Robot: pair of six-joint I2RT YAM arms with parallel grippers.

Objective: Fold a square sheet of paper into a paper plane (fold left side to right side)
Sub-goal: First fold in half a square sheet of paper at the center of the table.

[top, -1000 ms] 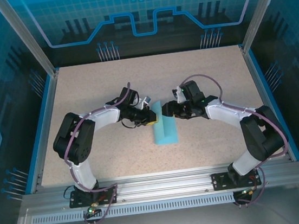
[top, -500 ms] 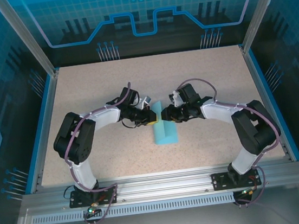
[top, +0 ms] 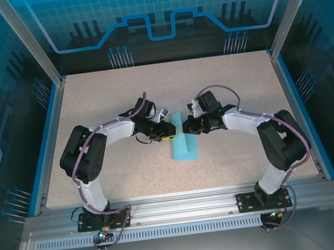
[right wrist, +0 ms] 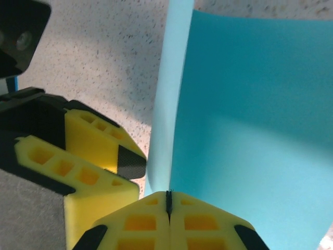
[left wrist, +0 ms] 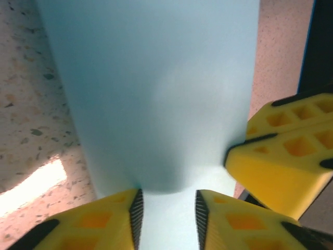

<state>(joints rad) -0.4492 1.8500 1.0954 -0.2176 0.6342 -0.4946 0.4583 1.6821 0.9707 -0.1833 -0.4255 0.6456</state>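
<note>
At the middle of the speckled tabletop, you have the square sheet of paper lying partly flat, with its left part lifted upright. Both arms reach in from either side and meet at its far end. Your right gripper is clamped tight on the raised flap's edge. Your left gripper, just beside it, has its fingers parted, with paper in the gap.
</note>
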